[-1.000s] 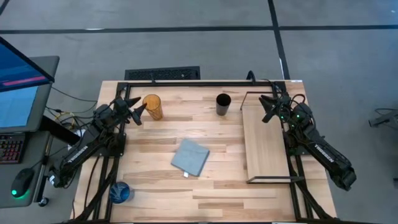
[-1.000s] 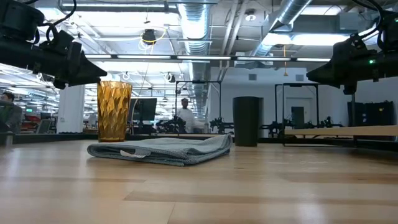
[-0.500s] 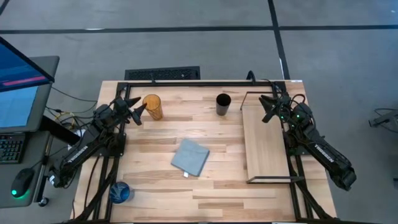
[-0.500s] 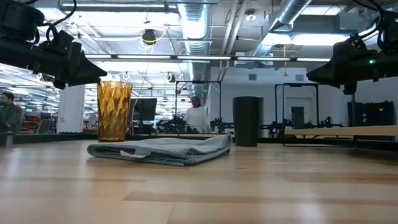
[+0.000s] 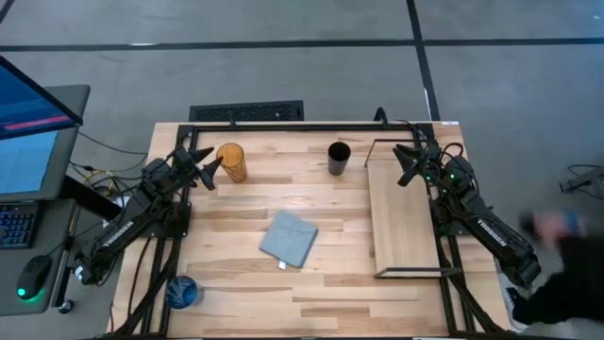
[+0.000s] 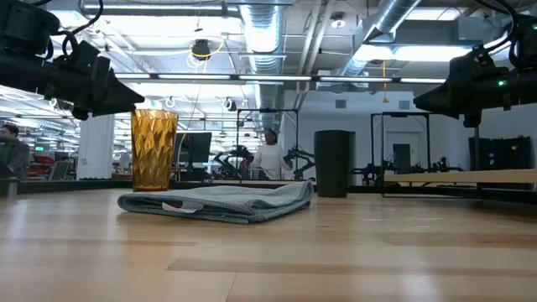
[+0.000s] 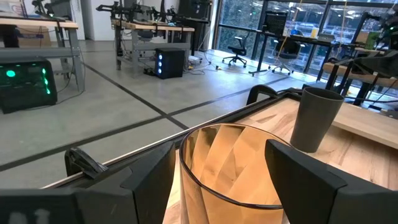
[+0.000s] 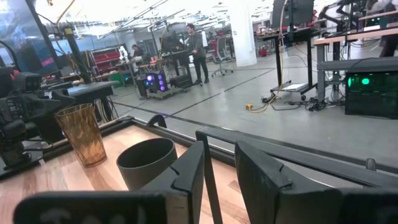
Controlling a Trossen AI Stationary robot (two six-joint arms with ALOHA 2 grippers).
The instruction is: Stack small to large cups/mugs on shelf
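With our left pincer (image 5: 211, 168) open just short of the amber tumbler (image 5: 231, 161) at the counter's (image 5: 340, 283) far-left corner, we should close in squarely; the right pincer (image 5: 408, 162), seemingly narrow, waits over the shelf (image 5: 404, 222).

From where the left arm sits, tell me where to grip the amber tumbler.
Grip the amber tumbler across its upper wall, coming level from its left-arm side. It stands upright with no handle, and the open left gripper already faces it, fingers just short of the rim.
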